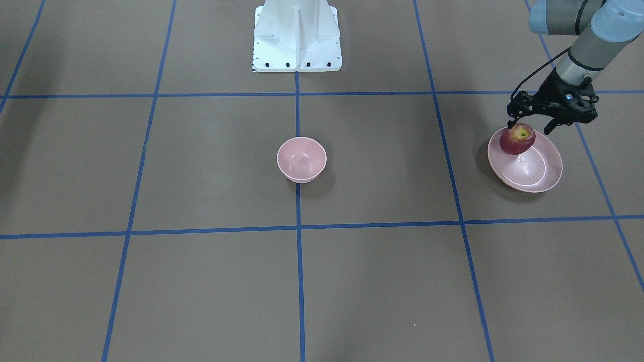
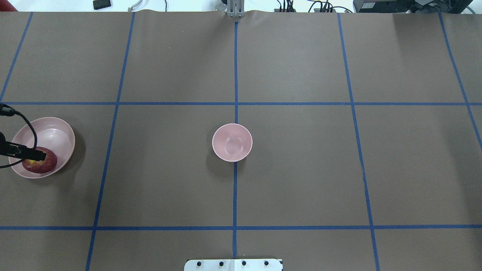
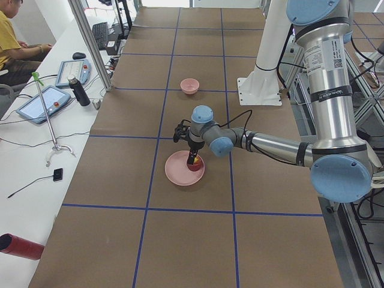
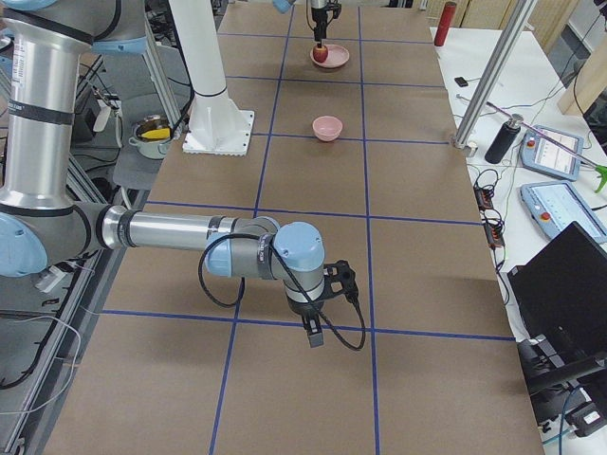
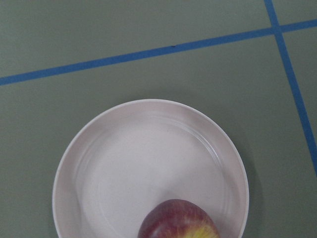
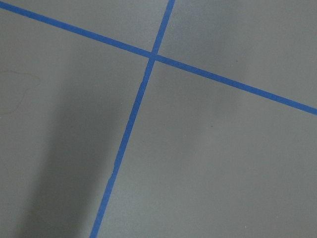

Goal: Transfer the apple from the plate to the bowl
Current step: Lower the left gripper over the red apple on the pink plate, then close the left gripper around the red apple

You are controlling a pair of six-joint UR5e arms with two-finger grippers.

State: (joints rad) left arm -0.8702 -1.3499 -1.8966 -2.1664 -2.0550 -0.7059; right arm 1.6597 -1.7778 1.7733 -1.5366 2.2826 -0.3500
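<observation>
The dark-red apple with a yellow stem patch rests in the wide pale-pink plate, at the plate's robot-side edge. My left gripper hovers just above the apple, open, with its fingers spread to either side of it. The left wrist view shows the plate and the apple's top at the bottom edge, with no fingers in view. The small deep pink bowl stands empty at the table's centre. My right gripper hangs low over bare table far from both; it is open.
The white robot base stands behind the bowl. Blue tape lines grid the brown table. A side bench holds tablets, a dark bottle and a red can. A person sits beyond it.
</observation>
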